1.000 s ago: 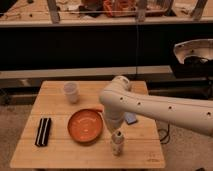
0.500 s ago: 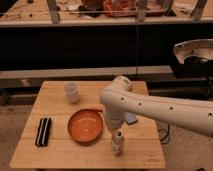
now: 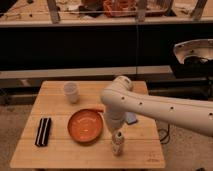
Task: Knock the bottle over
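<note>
The small whitish-beige plastic bottle (image 3: pixel 117 143) with a narrow neck was still found upright on the light wooden table (image 3: pixel 65 152), just right of the round orange plate (image 3: pixel 85 125) and near the front edge, so the knocking-over was judged not yet done; a sideways push was all that remained. The gripper (image 3: pixel 116 131) was lowered directly above the bottle's cap, at the end of the white arm (image 3: pixel 150 105). Its fingers were pressed fully together and nothing was held between them. Whether the cap was touched could not be told. A translucent white cup (image 3: pixel 71 92) and a flat black ridged object (image 3: pixel 43 131) were left standing well apart. Compared with the earlier frames, no shift of bottle or arm could be made out.
</note>
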### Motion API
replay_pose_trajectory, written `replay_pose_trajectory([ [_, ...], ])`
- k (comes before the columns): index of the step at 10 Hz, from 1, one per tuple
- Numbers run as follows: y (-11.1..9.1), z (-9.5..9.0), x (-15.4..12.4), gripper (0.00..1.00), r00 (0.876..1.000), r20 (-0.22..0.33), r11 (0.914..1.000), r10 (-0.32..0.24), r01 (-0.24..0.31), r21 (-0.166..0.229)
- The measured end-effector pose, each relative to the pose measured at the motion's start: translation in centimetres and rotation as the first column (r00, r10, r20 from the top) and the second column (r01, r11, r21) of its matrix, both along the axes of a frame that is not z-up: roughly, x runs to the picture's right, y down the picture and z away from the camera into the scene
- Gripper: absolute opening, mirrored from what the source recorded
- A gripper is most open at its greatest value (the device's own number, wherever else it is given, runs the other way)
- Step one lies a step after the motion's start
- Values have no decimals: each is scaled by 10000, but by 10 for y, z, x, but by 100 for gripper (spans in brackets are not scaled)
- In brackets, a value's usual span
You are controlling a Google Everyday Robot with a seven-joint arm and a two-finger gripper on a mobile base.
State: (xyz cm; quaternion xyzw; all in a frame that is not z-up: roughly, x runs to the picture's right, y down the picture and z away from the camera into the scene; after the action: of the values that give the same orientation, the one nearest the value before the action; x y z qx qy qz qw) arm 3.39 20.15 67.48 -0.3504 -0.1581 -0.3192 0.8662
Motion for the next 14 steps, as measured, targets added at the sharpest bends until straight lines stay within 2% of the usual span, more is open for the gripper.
replay_pose_trajectory([
  [14,4,-5,3,0,9999,75,9998,-105,107,-172],
])
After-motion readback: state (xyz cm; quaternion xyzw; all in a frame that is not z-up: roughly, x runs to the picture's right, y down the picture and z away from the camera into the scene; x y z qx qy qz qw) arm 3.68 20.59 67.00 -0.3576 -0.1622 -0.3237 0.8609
